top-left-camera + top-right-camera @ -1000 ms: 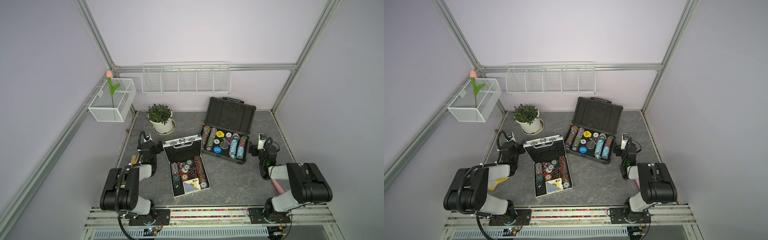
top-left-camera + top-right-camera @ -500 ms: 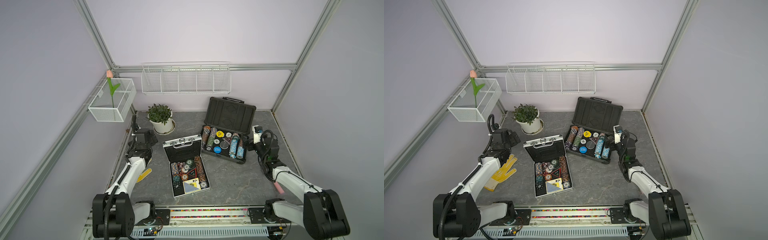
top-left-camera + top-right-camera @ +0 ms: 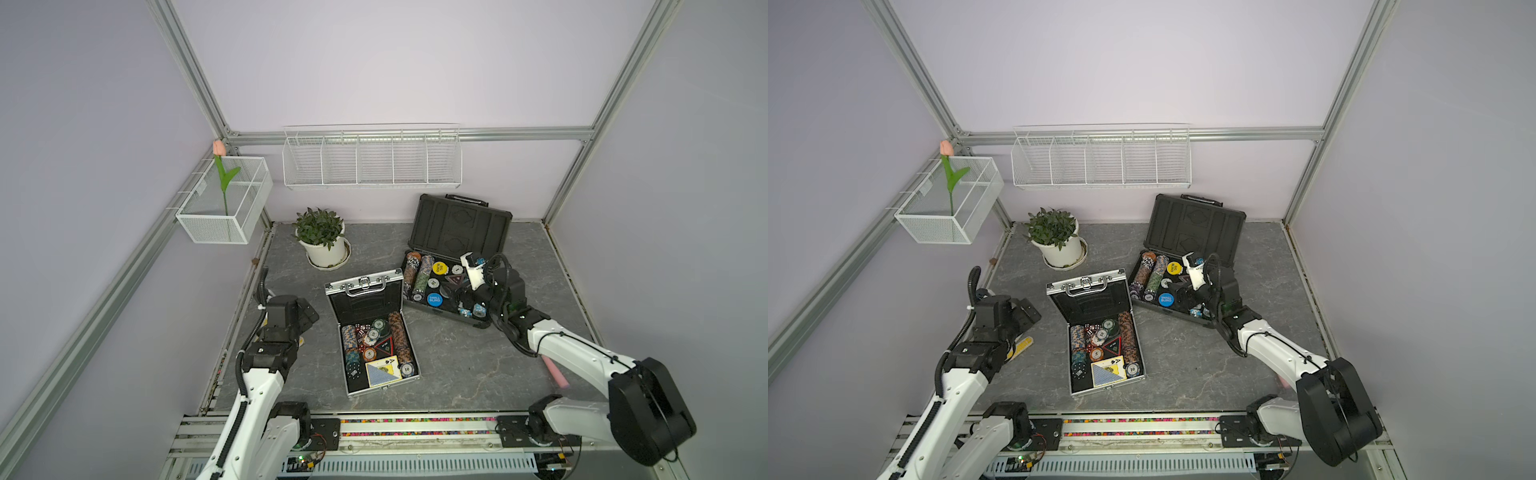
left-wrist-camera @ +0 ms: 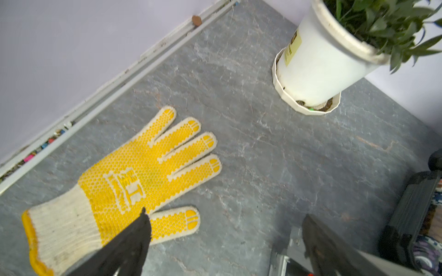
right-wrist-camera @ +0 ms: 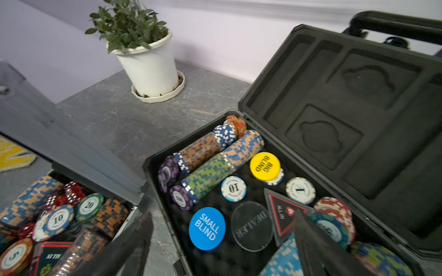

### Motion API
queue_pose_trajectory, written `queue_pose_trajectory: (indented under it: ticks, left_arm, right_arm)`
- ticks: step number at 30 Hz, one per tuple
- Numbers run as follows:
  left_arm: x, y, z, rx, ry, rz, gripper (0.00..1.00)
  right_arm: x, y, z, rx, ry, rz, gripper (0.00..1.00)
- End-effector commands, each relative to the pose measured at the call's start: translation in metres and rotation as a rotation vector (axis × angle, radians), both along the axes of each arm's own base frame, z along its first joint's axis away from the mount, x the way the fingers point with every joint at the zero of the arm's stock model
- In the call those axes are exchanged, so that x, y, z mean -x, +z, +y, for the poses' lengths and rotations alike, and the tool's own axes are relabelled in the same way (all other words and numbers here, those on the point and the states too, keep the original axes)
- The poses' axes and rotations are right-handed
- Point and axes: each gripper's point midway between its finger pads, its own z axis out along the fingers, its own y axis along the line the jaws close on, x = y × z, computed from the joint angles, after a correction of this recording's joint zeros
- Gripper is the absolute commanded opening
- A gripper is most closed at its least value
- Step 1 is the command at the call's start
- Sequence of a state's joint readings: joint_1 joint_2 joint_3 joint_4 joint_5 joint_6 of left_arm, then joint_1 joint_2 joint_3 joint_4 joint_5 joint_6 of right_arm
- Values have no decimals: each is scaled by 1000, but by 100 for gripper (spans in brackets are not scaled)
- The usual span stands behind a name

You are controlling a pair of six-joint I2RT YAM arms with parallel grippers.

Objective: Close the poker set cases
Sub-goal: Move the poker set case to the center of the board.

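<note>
Two poker set cases lie open on the grey table in both top views. The smaller silver case (image 3: 364,279) sits in the middle, lid (image 5: 59,138) raised, chips and cards in its tray. The larger dark case (image 3: 459,226) stands behind it to the right, its lid (image 5: 346,107) upright. My right gripper (image 5: 222,215) hangs open over the dark case's tray of chips (image 3: 461,297), holding nothing. At the table's left side my left gripper (image 4: 224,213) is open above a yellow dotted glove, with a corner of the silver case (image 4: 287,253) by one finger.
A yellow dotted work glove (image 4: 143,172) lies flat under the left gripper. A potted plant (image 3: 322,239) stands at the back left. A pink object (image 3: 555,372) lies under the right arm. White wire baskets (image 3: 372,160) (image 3: 226,208) hang on the walls.
The right gripper has moved left from beside the dark case to above its tray. The left gripper has come a little forward near the glove. Both cases stay open and unmoved.
</note>
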State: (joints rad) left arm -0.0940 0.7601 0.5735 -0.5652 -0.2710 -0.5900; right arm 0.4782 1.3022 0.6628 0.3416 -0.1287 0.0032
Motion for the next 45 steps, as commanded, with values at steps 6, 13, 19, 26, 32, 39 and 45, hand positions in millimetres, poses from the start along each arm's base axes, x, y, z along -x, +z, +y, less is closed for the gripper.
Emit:
queue_pose_trajectory:
  ticks: [6,13,19,26,32,39,45]
  left_arm:
    - [13,-7,-11,86,-10,12,100]
    - [10,-8,-17,96,-44,14,100]
    - [6,-12,-26,113,-99,11,100]
    - [0,-12,-36,154,-139,-23,100]
    - [-4,-7,-42,176,-160,-48,100]
    - [-9,-3,-49,189,-204,-74,100]
    - [-15,-2,-63,224,-266,-94,100]
  right_arm:
    - [10,12,70,-25,160,-53,84]
    - [16,17,113,-21,264,-81,79]
    - [13,29,134,-34,300,-108,77]
    - [9,38,150,-56,304,-139,70]
    - [7,38,163,-55,300,-155,57]
    - [5,40,174,-53,291,-173,42]
    - [2,47,181,-64,269,-206,32]
